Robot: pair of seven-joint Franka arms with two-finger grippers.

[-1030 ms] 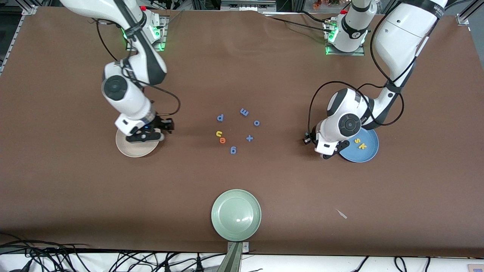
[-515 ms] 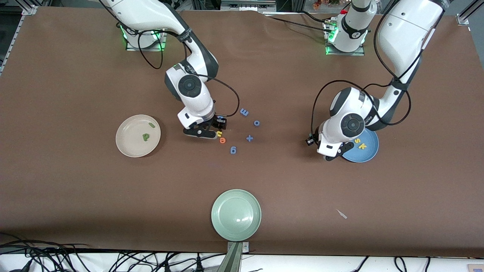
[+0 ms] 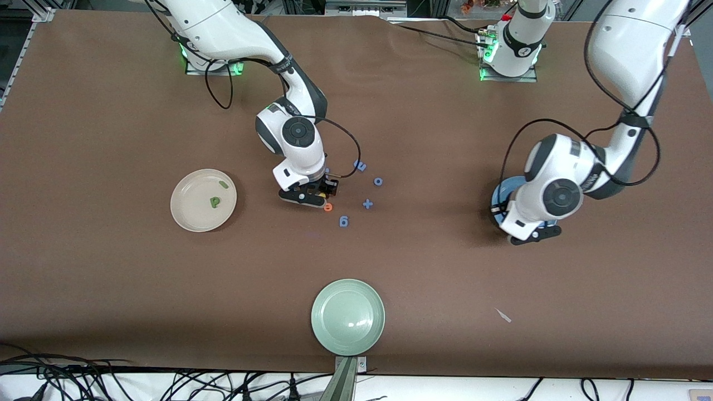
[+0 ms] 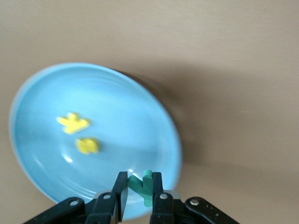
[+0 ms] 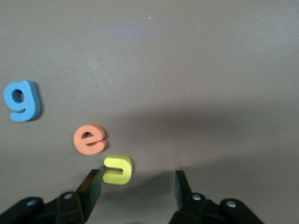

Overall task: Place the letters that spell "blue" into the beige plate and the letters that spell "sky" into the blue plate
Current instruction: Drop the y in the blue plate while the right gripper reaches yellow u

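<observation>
Left gripper (image 4: pixel 138 189) jaws pinching teal y (image 4: pixel 142 185) over blue plate (image 4: pixel 56 93); right gripper (image 5: pixel 136 185) jaws spread beside yellow u (image 5: pixel 117 169).

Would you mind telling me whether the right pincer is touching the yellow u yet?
Apart. The right wrist view shows the open right pincer with the yellow u beside one finger, a thin gap between them.

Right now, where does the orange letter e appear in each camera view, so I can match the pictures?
Front view: the orange e lies on the table just beside the right gripper, nearer the camera.
Left wrist view: not in it.
Right wrist view: orange e, ahead of the open fingers.
Shared landmark: the blue g beside it.
</observation>
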